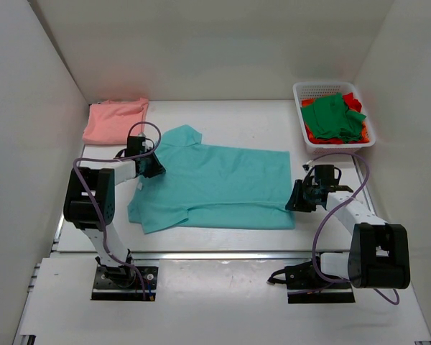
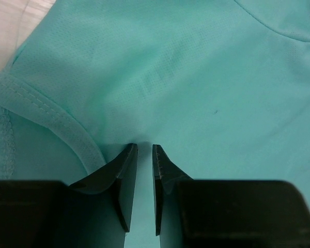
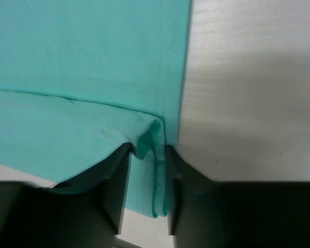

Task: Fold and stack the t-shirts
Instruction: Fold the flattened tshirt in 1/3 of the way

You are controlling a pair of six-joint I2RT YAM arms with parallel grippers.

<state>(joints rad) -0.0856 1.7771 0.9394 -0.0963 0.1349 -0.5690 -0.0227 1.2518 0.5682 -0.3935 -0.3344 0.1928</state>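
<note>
A teal t-shirt point(image 1: 215, 183) lies spread across the middle of the table, its lower side folded over along its length. My left gripper point(image 1: 149, 164) is at the shirt's left end by the sleeve. In the left wrist view its jaws point(image 2: 144, 147) stand narrow, over smooth teal cloth point(image 2: 196, 77), with a small gap between the tips. My right gripper point(image 1: 299, 199) is at the shirt's right hem corner. The right wrist view shows the gripper point(image 3: 147, 147) partly open around a bunched fold of the hem point(image 3: 160, 170). A salmon-pink t-shirt point(image 1: 115, 121) lies folded at the back left.
A white mesh basket point(image 1: 323, 86) at the back right holds dark green t-shirts point(image 1: 334, 118) on top of red ones point(image 1: 320, 136). White walls enclose the table on the left, back and right. Bare table point(image 3: 248, 77) shows right of the hem.
</note>
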